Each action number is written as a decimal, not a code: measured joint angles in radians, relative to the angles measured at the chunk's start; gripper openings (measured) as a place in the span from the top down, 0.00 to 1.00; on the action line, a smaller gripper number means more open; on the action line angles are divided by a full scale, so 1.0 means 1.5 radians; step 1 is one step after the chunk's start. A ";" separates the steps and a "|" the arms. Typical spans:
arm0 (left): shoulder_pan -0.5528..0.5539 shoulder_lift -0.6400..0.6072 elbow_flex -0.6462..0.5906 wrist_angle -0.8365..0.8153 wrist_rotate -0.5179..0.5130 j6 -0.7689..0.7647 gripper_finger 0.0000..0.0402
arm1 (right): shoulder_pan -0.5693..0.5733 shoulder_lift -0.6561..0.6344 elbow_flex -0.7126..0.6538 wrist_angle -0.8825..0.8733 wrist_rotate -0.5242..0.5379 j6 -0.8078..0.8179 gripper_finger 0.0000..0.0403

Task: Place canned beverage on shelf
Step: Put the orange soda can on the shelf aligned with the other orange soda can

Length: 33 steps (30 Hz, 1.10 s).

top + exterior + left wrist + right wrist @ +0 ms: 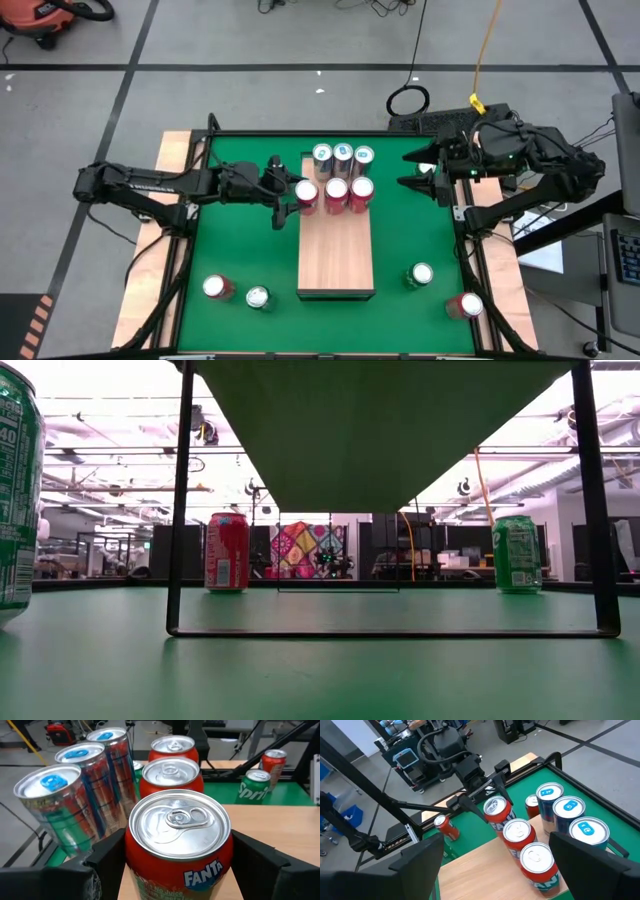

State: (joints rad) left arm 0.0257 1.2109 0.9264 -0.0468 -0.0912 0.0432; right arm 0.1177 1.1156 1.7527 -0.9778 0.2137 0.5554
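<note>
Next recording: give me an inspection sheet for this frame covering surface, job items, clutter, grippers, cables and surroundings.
Surface: green table, wooden strips along its sides.
Job's things: shelf lies mid-table; three silver-blue cans and three red Fanta cans stand at its far end.
Clutter: loose cans on the green: red can, green can, second green can, second red can.
Grippers: left gripper straddles the leftmost Fanta can, fingers either side, contact not clear. Right gripper open, apart from the cans, at the table's right edge.
Cables: yellow cable hanging from above and black loop on the floor.
Surroundings: open workshop floor, nobody seen.
</note>
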 joint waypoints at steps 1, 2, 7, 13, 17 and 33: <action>0.004 0.003 0.000 0.003 0.009 0.001 0.28 | 0.000 0.000 0.000 0.000 0.001 0.000 0.13; 0.010 0.005 0.000 0.007 0.018 0.004 0.28 | 0.000 0.000 0.000 0.000 0.004 0.000 0.13; 0.033 0.007 0.000 0.015 0.048 0.011 0.28 | 0.000 0.000 0.000 0.000 0.020 -0.002 0.13; 0.049 0.015 0.001 0.013 0.078 0.011 0.28 | 0.000 0.000 0.000 0.000 0.020 -0.002 0.13; 0.053 0.024 0.000 0.009 0.090 -0.001 0.28 | 0.000 0.000 0.000 0.000 0.020 -0.002 0.13; 0.052 0.038 0.002 0.013 0.093 -0.020 0.26 | 0.000 0.000 0.000 0.000 0.020 -0.011 0.13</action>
State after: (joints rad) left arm 0.1043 1.2686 0.9291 -0.0269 0.0480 0.0132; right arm 0.1173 1.1160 1.7527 -0.9784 0.2435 0.5394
